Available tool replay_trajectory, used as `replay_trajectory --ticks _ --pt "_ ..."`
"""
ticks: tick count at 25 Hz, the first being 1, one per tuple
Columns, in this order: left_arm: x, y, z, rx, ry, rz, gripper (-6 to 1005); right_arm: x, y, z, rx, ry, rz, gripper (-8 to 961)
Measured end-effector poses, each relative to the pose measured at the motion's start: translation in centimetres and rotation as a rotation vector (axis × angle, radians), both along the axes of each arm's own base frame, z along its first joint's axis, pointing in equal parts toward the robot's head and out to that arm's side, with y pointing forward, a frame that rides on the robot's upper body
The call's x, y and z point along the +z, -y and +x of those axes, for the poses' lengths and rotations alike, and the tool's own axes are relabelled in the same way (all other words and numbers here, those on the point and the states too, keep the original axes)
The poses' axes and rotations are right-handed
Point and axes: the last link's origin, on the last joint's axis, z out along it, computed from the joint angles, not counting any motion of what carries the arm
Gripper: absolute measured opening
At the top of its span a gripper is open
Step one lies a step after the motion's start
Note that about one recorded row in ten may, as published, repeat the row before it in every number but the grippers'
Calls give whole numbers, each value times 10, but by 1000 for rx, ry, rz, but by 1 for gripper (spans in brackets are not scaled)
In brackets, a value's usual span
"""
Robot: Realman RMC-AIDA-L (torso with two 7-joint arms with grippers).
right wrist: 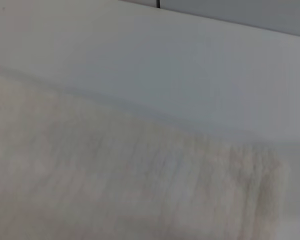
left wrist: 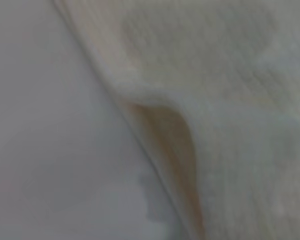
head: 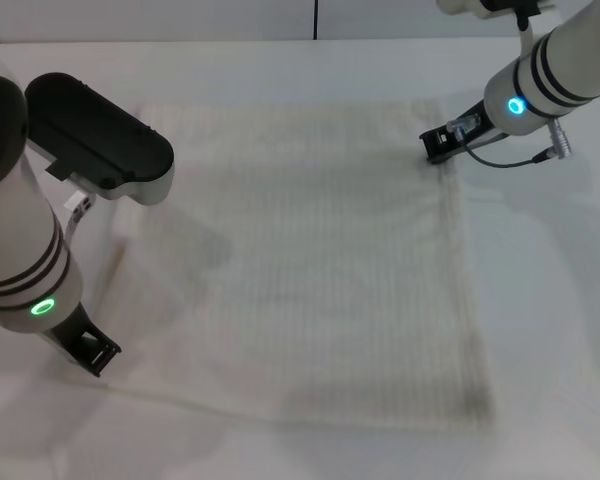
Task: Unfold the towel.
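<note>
The cream-white ribbed towel [head: 320,270] lies spread nearly flat over the middle of the white table [head: 550,330] in the head view. My left gripper [head: 92,350] is low at the towel's near left corner. The left wrist view shows the towel's hem [left wrist: 230,100] close up, with a small raised fold that is brownish underneath. My right gripper [head: 438,145] is low at the towel's far right corner. The right wrist view shows that corner region of the towel [right wrist: 115,185] lying on the table.
The table's far edge and a wall with a dark vertical seam [head: 315,18] run along the back. Bare table surface [head: 560,300] lies to the right of the towel and in front of it. A black cable [head: 510,160] hangs by the right wrist.
</note>
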Motion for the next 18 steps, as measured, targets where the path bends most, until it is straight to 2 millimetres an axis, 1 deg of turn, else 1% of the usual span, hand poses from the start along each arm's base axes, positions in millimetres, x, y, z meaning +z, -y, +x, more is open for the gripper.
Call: replay_trajectory --ticks 4,5,6,9,10,11,13,14,15,16,17,18 --pt "-2 2 0 -21 -2 -25 2 0 0 -1 -1 1 -6 -1" --pt "-3 3 1 -30 -1 -33 2 0 0 -1 -1 1 -6 -1" --pt "-7 4 6 -69 9 -54 2 0 0 -1 -1 3 -7 -1" --pt "-10 4 10 -98 14 -68 24 1 0 -1 -1 4 -7 0" --pt "-10 4 10 -98 14 -68 42 1 0 -1 -1 5 -9 0" --pt "-16 4 13 -135 12 -88 61 1 0 -1 1 7 -13 0" --pt "-17 3 13 -147 16 -88 97 1 0 -1 4 8 -15 0" --pt "-19 1 14 -164 22 -91 116 1 0 -1 4 8 -15 0" --pt "-25 -7 9 -185 13 -113 134 1 0 -1 3 9 -15 0" --pt "-30 -15 3 -193 -7 -127 195 1 1 -1 3 9 -16 0" --pt "-30 -15 3 -193 -7 -127 256 1 1 0 2 9 -16 0" --pt "-35 -23 1 -209 -11 -125 317 1 1 0 1 9 -16 0"
